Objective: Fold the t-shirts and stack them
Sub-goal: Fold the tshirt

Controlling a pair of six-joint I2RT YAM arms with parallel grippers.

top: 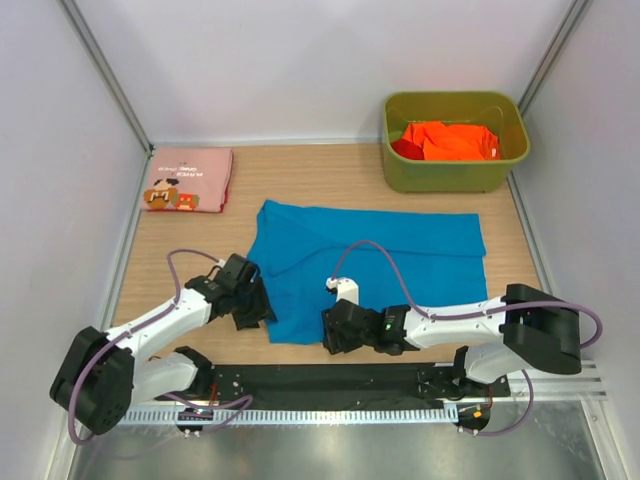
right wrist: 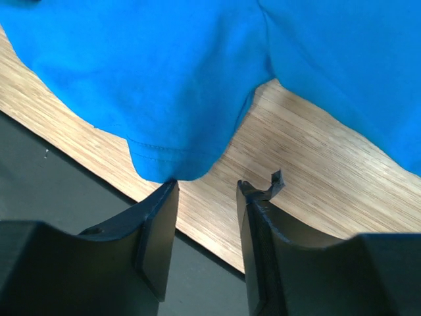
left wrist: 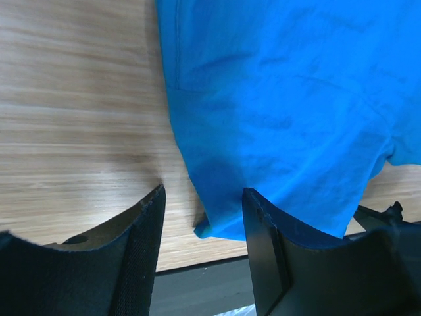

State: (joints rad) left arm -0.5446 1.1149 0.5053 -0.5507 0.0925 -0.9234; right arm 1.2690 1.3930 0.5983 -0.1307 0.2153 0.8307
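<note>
A folded pink t-shirt (top: 188, 180) lay at the table's (top: 300, 172) far left corner. The left gripper (top: 254, 306) had its jaws spread around the near left corner of the blue t-shirt (top: 380, 265) (nothing pinched), which lay spread mid-table. The right gripper (top: 336, 333), jaws likewise apart, sat at its near hem. Far right, an olive bin (top: 455, 178) held an orange t-shirt (top: 455, 140) and a red t-shirt (top: 404, 149).

Red t-shirt (top: 404, 149) mostly hidden under orange t-shirt (top: 455, 140) in bin (top: 450, 178).
</note>
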